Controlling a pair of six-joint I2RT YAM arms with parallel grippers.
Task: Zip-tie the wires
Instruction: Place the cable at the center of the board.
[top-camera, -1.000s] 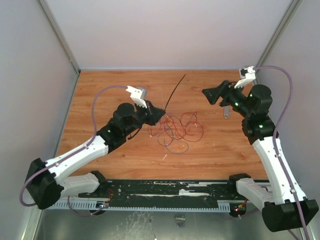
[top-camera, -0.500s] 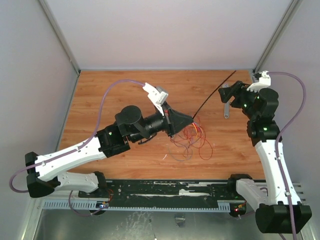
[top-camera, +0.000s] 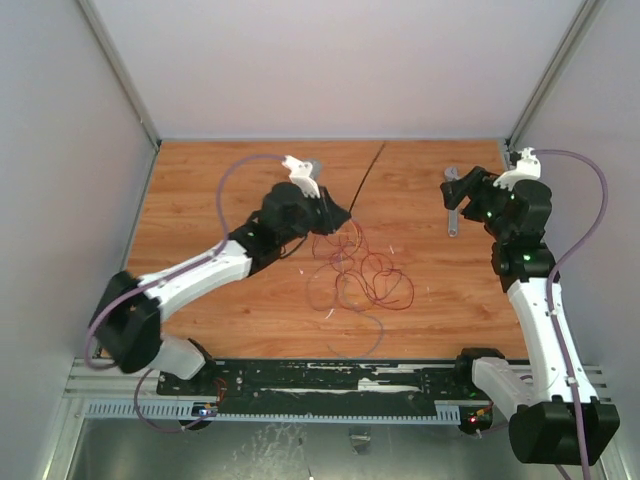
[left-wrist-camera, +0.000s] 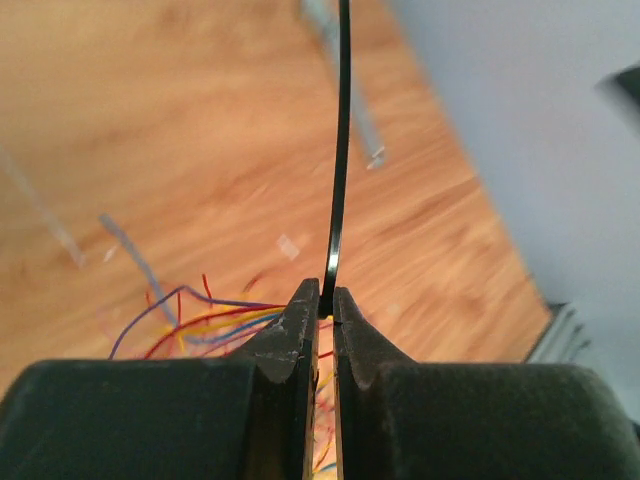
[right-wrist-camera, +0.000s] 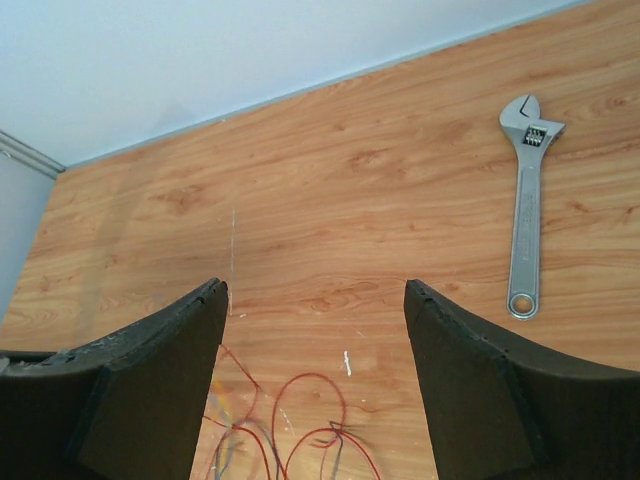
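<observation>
Wires (top-camera: 360, 275) lie loose on a wood-grain table (top-camera: 200, 200), roughly mid-board, slightly toward the near edge. Plain pale walls (top-camera: 330, 70) box in the far side and both flanks; metal corner posts at the back. A dark slotted rail (top-camera: 330, 375) runs along the near edge between the arm bases. A silver wrench (top-camera: 453, 205) lies flat near the far right corner, well apart from the tangle.

Wires: very thin strands, mostly red and dark red with some greyish ones, in open overlapping loops; one long strand trails toward the near rail. Left wrist view shows blue and yellow strands too. Zip tie (top-camera: 362, 180): narrow black strip, straight, off the board, slanting from the tangle's far-left edge toward the back wall.

Left arm reaches forward and inward from its base, wrist over the far-left side of the tangle. Left gripper (top-camera: 335, 212) is pinched down on the zip tie's lower end; jaws almost touching, strip rising from between the tips. Right arm stands tall, elbow folded, right gripper (top-camera: 462, 187) above the wrench, jaws spread wide with nothing between them
</observation>
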